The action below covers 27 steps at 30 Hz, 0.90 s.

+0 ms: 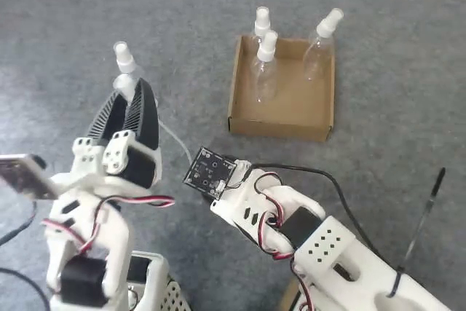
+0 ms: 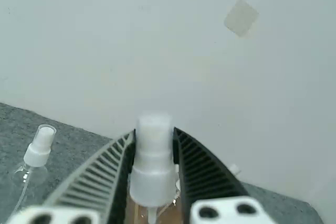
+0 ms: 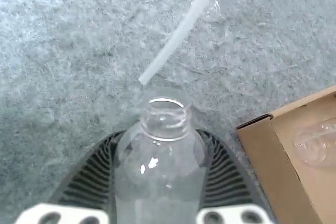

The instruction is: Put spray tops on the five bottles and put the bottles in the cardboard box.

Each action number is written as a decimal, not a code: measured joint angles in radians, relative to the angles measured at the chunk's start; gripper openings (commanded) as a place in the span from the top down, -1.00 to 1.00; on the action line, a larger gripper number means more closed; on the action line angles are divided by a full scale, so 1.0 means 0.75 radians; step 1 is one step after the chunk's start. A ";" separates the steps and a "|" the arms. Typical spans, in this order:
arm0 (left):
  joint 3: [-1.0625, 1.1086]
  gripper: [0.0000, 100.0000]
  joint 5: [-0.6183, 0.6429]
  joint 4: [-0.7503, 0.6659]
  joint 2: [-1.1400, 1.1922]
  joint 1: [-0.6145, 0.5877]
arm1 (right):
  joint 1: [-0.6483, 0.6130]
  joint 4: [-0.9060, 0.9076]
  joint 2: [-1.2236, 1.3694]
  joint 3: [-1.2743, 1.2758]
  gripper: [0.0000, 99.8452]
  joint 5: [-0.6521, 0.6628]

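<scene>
- The left end effector is pinched on a white spray top, its ribbed fingers pressed to either side of the collar.
- From that spray top, a thin dip tube slants down. Its cut end hangs just short of the open bottle's mouth and is not yet inside.
- The right end effector is clamped on the shoulders of the open bottle, holding it neck-forward above the grey counter, near a corner of the cardboard box.
- Done so far, as I judge it: three bottles with tops on are in the cardboard box, one of them leaning at the far right corner. A fourth capped bottle stands on the counter just beyond the left end effector.
- Left to do: thread the tube in, seat this fifth top, then move the last two bottles into the box.
- The open bottle is clear and glossy with a rounded shoulder and a short threaded neck. It looks empty.
- The spray top is plain white with a narrower nozzle cap above a wider collar.
</scene>
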 measured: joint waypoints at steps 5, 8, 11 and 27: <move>0.084 0.98 0.000 -0.082 0.000 -0.004 | 0.000 0.000 0.000 0.000 0.99 0.000; 0.098 0.98 0.000 -0.092 0.000 -0.002 | 0.000 0.000 0.000 0.000 0.99 0.000; 0.098 0.98 0.000 -0.092 0.000 0.000 | -0.002 0.000 0.000 0.000 0.99 0.000; 0.225 0.98 0.000 -0.025 0.012 0.098 | -0.010 -0.010 -0.008 0.000 0.99 -0.098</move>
